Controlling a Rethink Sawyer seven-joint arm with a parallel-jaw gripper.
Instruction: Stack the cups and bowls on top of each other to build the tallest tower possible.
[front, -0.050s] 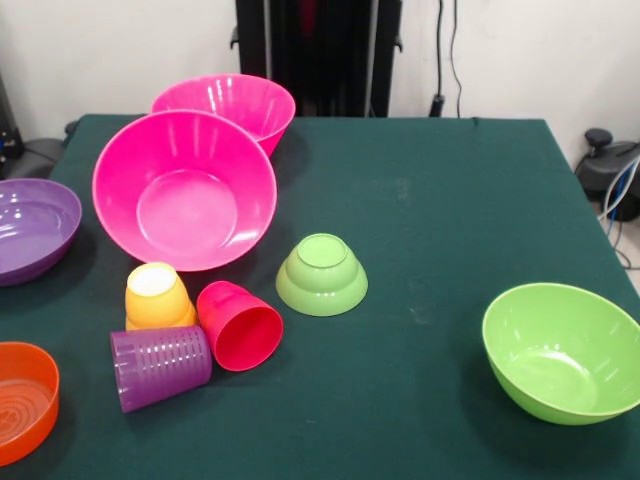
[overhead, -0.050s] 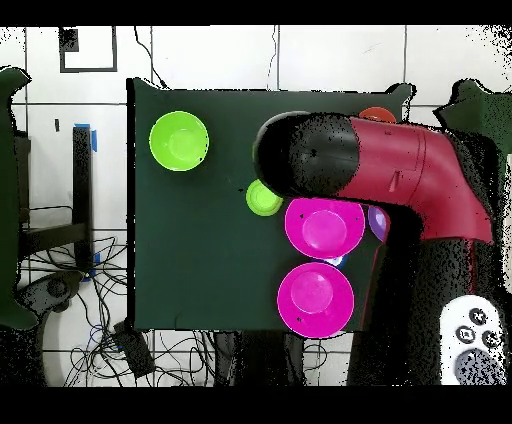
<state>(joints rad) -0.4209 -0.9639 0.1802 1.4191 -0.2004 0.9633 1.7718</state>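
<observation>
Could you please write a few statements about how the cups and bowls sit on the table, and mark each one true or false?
1. The small green plastic bowl sits upside down. True.
2. The red plastic cup stands upright. False: it lies on its side, mouth towards the camera.
3. The two large hot pink bowls stand open side up, one behind the other. True.
4. The ridged purple cup is stacked on the yellow-orange cup. False: it lies on the table in front of it.
5. The large lime green bowl holds a cup. False: it is empty.
</observation>
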